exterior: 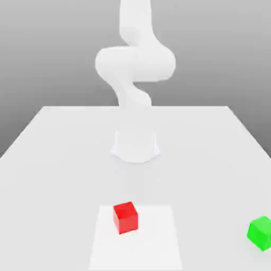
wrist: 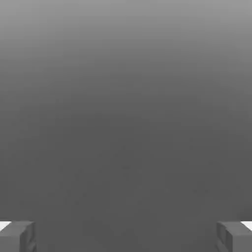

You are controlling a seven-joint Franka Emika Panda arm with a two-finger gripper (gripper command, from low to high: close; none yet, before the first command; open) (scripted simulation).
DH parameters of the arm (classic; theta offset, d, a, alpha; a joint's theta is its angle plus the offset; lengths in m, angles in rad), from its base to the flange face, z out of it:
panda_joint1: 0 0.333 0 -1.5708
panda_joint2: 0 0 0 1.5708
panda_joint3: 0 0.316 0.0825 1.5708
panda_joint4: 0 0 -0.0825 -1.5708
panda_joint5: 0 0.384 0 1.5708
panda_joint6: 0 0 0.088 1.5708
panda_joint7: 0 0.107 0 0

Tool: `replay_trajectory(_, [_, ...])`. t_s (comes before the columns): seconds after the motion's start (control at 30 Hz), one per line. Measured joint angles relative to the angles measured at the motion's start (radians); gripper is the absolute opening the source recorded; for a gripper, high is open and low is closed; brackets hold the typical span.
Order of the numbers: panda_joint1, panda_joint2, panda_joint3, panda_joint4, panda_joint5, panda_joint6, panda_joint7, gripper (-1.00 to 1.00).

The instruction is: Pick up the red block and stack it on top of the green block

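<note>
A: Exterior view first. What stands on the table [exterior: 47,159]?

B: The white arm [exterior: 135,63] rises from its round base [exterior: 135,146] near the middle of the tabletop and bends above it. I take that base as the landmark.

A: Where is the red block [exterior: 125,217]?

B: In front of the base, toward the camera and slightly to the exterior view's left of it. It rests flat on a paler square patch [exterior: 153,243] of the table, well apart from the base.

A: And the green block [exterior: 260,232]?

B: Also nearer the camera than the base, but far out to the exterior view's right of it, close to the picture's edge. It sits flat on the table, off the pale patch, and well apart from the red block. Nothing touches either cube.

A: What about the gripper [wrist: 126,236]?

B: In the hand view, two grey fingertips [wrist: 17,236] stand far apart at opposite sides, with plain grey background between them. The jaws are spread wide and released, holding nothing.

A: So neither block is stacked?

B: Right, both lie separately on the table.
</note>
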Motion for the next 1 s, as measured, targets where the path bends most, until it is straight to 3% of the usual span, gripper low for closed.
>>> replay_trajectory(0.47, [-0.264, 0.459, 0.216, -0.286, -0.08, 0.276, 0.692, 0.0])
replay_trajectory(0.77, [-0.293, 0.707, 0.226, -0.448, 0.002, 0.445, 1.0, 0.0])
replay_trajectory(1.0, [-0.288, 0.811, 0.192, -0.43, -0.113, 0.517, 1.106, 0.0])
